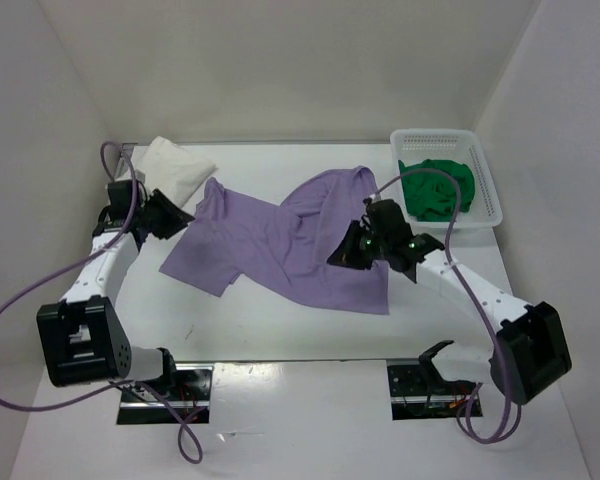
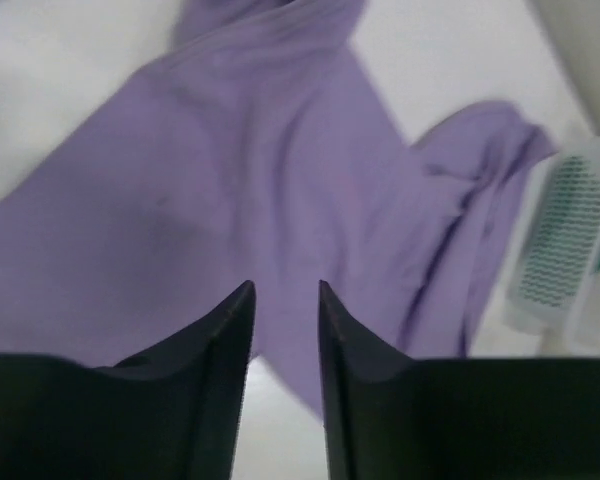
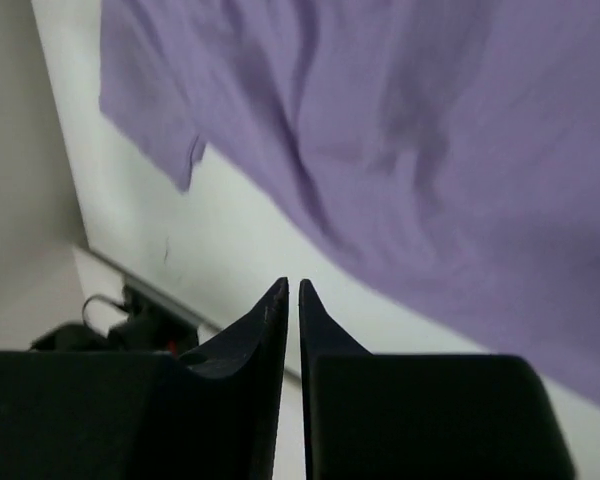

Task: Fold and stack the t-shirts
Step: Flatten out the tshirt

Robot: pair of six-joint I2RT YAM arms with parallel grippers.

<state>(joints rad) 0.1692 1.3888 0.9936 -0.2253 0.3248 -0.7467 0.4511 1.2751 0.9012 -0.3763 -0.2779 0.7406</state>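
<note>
Step, as I judge it: flattening the purple shirt (image 1: 290,245) before any fold; it lies rumpled and skewed across the middle of the table (image 1: 280,325), with one part bunched towards the back.
White shirt (image 1: 172,165): a folded bundle at the back left corner, just behind my left arm's wrist.
Green shirt (image 1: 438,188): crumpled inside the basket (image 1: 488,195) at the back right, not yet handled as far as I can tell.
Left gripper (image 2: 285,290): fingers parted with a clear gap and nothing between them; purple cloth lies just ahead of the tips.
Right gripper (image 3: 292,285): fingers drawn almost together, only a slit between them, and no cloth in it.
Left arm pose: stretched forward along the left side, wrist turned inward, gripper just beside the shirt's left edge.
Right arm pose: reaching forward and inward, gripper over the shirt's right part, aimed at the near hem and bare table beyond.
Doing it well: I would take two far-apart edge points, left at the near left corner, right at the near hem.
Grip: pinch the hem only, not a fold of both layers.
Pull: draw the hands apart gently, low over the table, until the wrinkles run out.
Risk: a lopsided pull would drag the shirt towards the white bundle.
</note>
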